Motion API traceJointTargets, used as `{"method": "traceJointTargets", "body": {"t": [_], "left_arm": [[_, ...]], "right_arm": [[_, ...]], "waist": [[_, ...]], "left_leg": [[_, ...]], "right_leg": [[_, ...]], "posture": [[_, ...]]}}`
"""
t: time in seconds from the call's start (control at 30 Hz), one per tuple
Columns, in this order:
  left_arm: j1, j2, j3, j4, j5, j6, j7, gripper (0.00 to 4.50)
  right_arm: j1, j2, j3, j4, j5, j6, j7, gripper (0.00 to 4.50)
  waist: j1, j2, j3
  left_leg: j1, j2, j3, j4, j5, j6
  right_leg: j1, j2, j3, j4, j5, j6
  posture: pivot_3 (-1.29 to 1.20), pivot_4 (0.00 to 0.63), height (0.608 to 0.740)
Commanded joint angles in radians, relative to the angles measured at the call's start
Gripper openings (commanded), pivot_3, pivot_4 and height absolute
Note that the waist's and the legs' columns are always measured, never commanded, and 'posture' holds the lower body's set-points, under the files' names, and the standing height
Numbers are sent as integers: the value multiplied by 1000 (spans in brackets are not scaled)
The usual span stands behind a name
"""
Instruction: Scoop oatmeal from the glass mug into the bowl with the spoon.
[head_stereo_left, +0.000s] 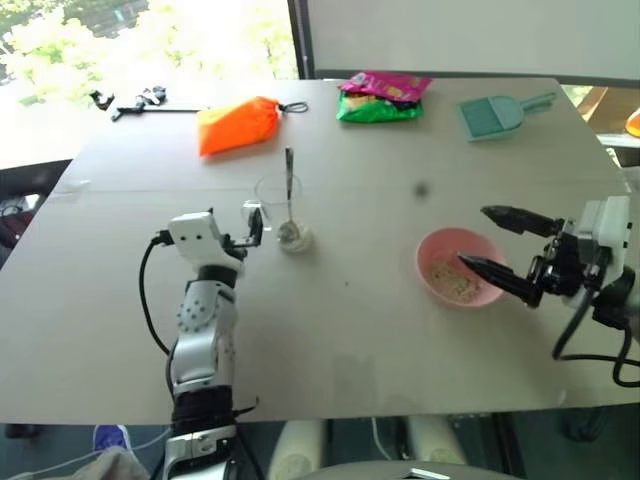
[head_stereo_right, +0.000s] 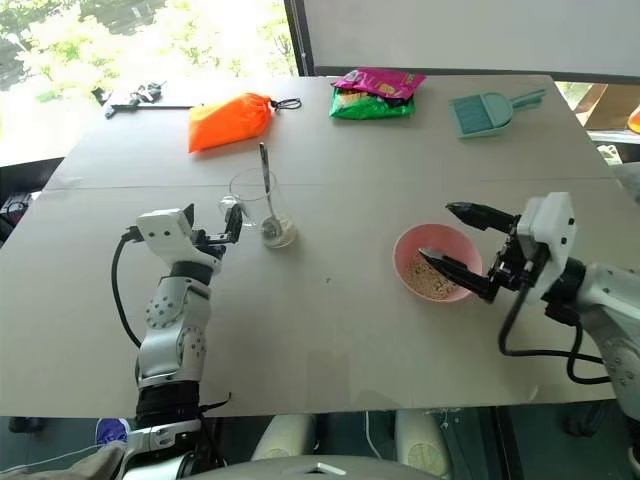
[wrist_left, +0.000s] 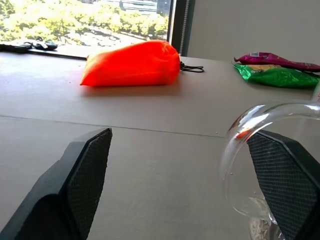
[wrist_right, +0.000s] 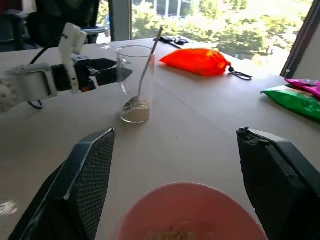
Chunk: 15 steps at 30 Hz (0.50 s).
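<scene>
Spoon (head_stereo_right: 268, 190) upright in glass mug (head_stereo_right: 255, 205)

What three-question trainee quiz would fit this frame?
1. True or false: the spoon stands inside the glass mug.
2. The oatmeal lies in which container near the right gripper? A pink bowl B teal dustpan C orange bag
3. Fill in: the left gripper has its jaws ____ beside the mug.

Key: 1 true; 2 A; 3 open.
</scene>
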Motion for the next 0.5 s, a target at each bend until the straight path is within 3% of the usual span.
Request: {"method": "traceJointTargets", "body": {"t": [0.03, 0.33, 0.5], "left_arm": [[26, 19, 7, -46, -17, 9, -10, 4448], [232, 106, 38, -308, -96, 179, -65, 4448], [439, 191, 102, -457, -267, 228, -240, 4448]], "right_arm": [[18, -41, -61, -23, 13, -19, 83, 3915], [125, -25, -154, 46, -70, -90, 128, 3915], [274, -19, -235, 183, -198, -174, 166, 3915]], "waist": [[-2, 0, 0], [-1, 0, 0], [6, -1, 0]], "left_leg": [[0, 0, 0, 0, 0, 0], [1, 1, 0, 0, 0, 0], [2, 2, 1, -1, 0, 0]], "right_leg": [[0, 0, 0, 0, 0, 0], [1, 0, 0, -1, 0, 0], [2, 0, 1, -1, 0, 0]], "posture": [[0, 150, 740], [0, 150, 740], [0, 150, 740]]}}
